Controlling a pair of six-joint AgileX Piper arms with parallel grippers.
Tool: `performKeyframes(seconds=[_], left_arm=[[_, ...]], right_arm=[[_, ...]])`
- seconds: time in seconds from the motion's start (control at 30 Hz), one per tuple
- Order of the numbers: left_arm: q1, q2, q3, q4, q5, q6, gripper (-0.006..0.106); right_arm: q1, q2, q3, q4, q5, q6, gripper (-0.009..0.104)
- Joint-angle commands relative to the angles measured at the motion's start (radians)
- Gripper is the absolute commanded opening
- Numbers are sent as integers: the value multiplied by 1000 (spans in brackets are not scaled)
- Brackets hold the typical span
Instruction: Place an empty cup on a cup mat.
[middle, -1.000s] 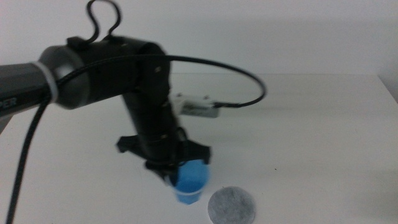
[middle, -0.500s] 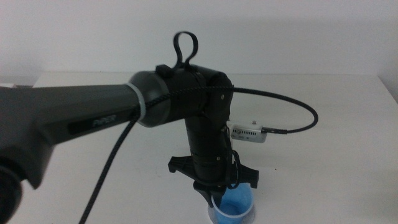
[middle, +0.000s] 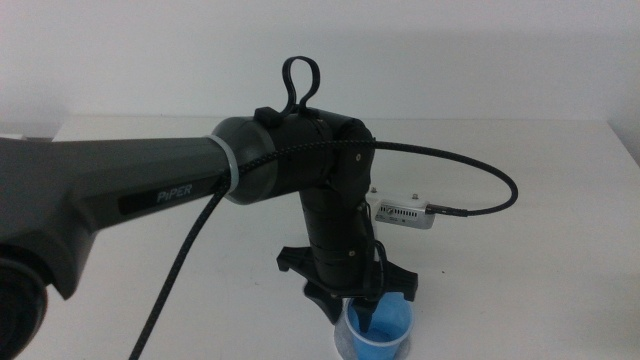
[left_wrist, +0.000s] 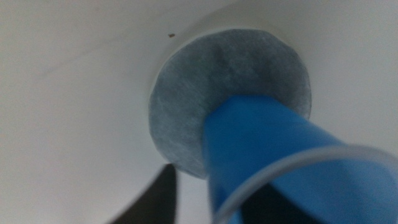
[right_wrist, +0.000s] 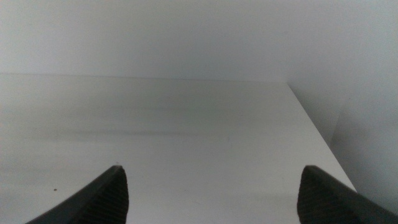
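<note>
My left gripper (middle: 366, 312) is opening at the rim of the light-blue cup (middle: 378, 333), one jaw inside it and one outside. The cup is upright at the table's front edge. In the left wrist view the cup (left_wrist: 267, 146) has its base over the speckled grey cup mat (left_wrist: 217, 74). I cannot tell whether the base touches the mat. The cup and arm hide only part of the mat in the middle view. The cup looks empty. My right gripper (right_wrist: 214, 186) is open and empty over bare table, out of the middle view.
The left arm (middle: 150, 195) crosses the picture from the left, and its cable (middle: 480, 170) loops out to the right. A small silver box (middle: 403, 213) is plugged into that cable behind the gripper. The white table (middle: 540, 280) ends at a pale wall.
The left arm has swung to the right and toward the front edge with the cup. The cup now covers part of the mat, which lay bare to its right a second ago.
</note>
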Motion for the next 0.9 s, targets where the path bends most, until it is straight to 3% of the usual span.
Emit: performKeyframes(seconds=[0.0, 0.13, 0.23, 0.33, 0.57, 0.7, 0.87], left_arm=[[17, -22, -4, 3, 0, 70, 50], [87, -90, -4, -13, 70, 101, 94], [114, -212, 14, 33, 84, 101, 94], [114, -413, 111, 180, 33, 23, 94], [116, -845, 398, 430, -77, -78, 94], [116, -1048, 562, 502, -147, -173, 94], [194, -1315, 823, 647, -555, -227, 94]], right_arm=[[2, -5, 3, -5, -7, -4, 93], [2, -5, 3, -5, -7, -4, 93], [2, -5, 3, -5, -7, -4, 93], [2, -5, 3, -5, -7, -4, 93], [2, -5, 3, -5, -7, -4, 93], [2, -5, 3, -5, -7, -4, 93], [2, -5, 3, -5, -7, -4, 93]])
